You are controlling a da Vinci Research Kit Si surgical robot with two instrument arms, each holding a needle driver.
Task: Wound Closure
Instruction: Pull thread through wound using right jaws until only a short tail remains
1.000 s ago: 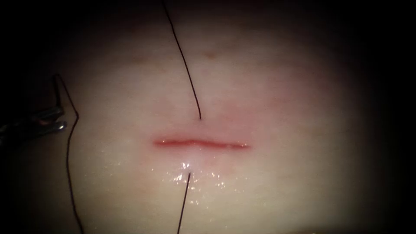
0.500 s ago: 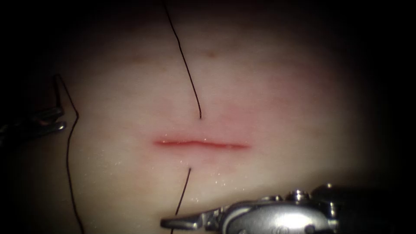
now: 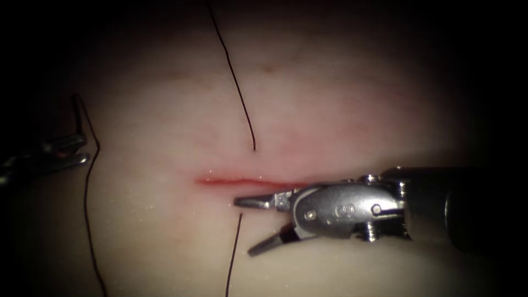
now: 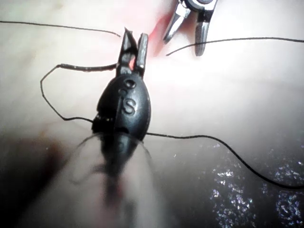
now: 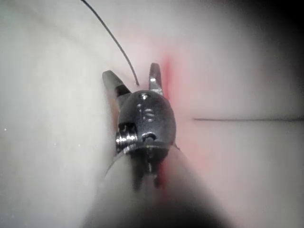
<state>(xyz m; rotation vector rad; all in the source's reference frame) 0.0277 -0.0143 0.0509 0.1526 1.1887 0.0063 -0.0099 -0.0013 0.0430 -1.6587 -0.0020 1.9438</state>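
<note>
Over the pale, moist tissue (image 3: pixel 352 99), just below its thin red cut (image 3: pixel 242 180), the right tool (image 3: pixel 250 225) of polished steel spreads two tapered jaws, holding nothing. Two dark thread (image 3: pixel 236 82) strands emerge, one either side of the cut. At far left, the left tool (image 3: pixel 77 151) clamps the slim curved needle (image 3: pixel 74 113) near its tip, clear of the tissue.

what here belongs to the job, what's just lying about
In the job: pale tissue with red cut; dark thin thread crossing it; dark curved needle, outside tissue, left of cut, held near one end by left end effector; right end effector, open, empty.
Lying about: red fluid.
</note>
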